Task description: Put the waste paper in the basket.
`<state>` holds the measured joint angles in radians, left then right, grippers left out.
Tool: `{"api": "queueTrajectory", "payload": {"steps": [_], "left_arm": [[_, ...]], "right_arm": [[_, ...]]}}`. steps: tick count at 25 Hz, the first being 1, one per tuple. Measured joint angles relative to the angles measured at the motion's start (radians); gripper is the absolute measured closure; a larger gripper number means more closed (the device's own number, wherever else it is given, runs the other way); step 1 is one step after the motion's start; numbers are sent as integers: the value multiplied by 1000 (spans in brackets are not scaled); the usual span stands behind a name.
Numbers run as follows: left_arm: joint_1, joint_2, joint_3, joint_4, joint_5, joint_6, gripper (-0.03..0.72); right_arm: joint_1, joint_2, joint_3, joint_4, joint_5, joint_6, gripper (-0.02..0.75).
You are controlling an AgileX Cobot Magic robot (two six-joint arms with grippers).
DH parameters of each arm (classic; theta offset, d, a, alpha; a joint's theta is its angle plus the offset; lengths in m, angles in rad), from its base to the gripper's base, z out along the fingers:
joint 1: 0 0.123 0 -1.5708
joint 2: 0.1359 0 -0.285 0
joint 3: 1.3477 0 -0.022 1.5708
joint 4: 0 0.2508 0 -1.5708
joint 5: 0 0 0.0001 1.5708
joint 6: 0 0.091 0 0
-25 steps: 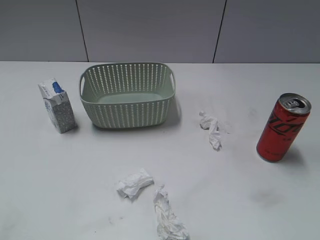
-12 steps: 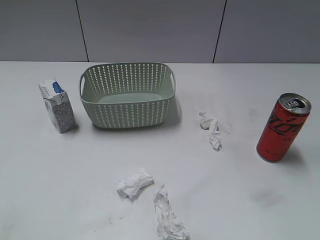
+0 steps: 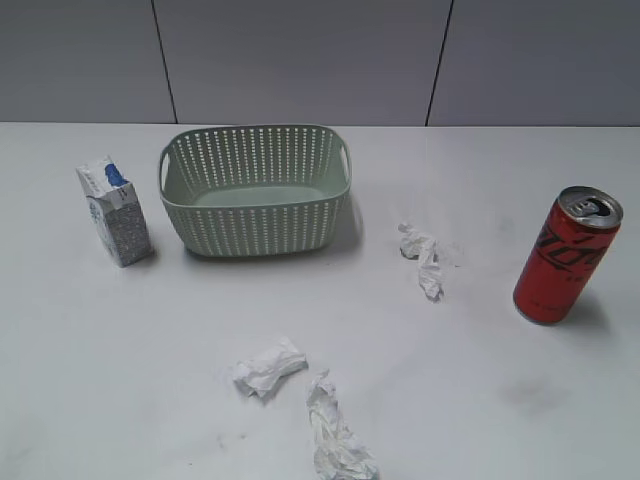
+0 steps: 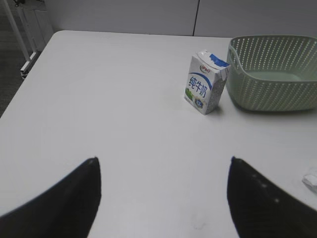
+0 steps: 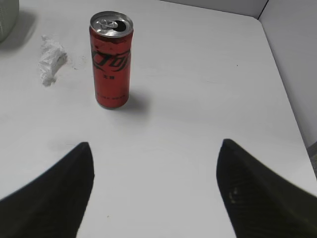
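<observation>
Tabletop [image 3: 90, 340]: white, carrying everything here.
My left gripper [image 4: 163, 198]: released, jaws spread wide with bare tabletop between them, grasping nothing; it hangs over the near left part of the tabletop, well apart from the carton.
Milk carton [image 3: 115, 211]: upright at the far left, white and blue, just beside the basket's left end but apart from it.
Basket [image 3: 256, 190]: pale green with perforated walls, at the far middle-left; nothing shows inside it.
Paper wad [image 3: 267, 367]: crumpled white, on the tabletop near the front, well in front of the basket.
Long paper twist [image 3: 335, 435]: white, at the near edge, just right of the wad; whether the two touch I cannot tell.
Third paper scrap [image 3: 423, 257]: crumpled white, right of the basket, between it and the can, touching neither.
Can [image 3: 567, 255]: red, upright at the right, top opened.
My right gripper [image 5: 153, 193]: released, jaws wide apart, grasping nothing; it hangs over the near right tabletop, the can standing farther off.
</observation>
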<state>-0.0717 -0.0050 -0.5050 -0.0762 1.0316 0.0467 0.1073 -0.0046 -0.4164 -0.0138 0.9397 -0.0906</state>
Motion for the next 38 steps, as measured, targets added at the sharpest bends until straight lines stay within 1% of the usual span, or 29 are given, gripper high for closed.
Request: {"api": "queueTrajectory", "payload": {"steps": [9,12,16,19,27,31,33,38], "left_arm": [[0,0,0,0,0,0,100],[0,0,0,0,0,0,100],[0,0,0,0,0,0,100],[0,0,0,0,0,0,100],[0,0,0,-1,0,0,100],[0,0,0,-1,0,0,100],[0,0,0,-1,0,0,100],[0,0,0,-1,0,0,100]], "right_arm": [[0,0,0,1,0,0,154],[1,56,-4,7,0,0,154],[1,255,-65,26,-3,-3,154],[1,432,-142,36,-35,-35,154],[5,898,-396,149,-55,-170,154],[45,1094,-547,157,-51,-220,154],[83,1182,-624,151,-47,-227,154],[210,1396,-803,141,-46,-232,155]]}}
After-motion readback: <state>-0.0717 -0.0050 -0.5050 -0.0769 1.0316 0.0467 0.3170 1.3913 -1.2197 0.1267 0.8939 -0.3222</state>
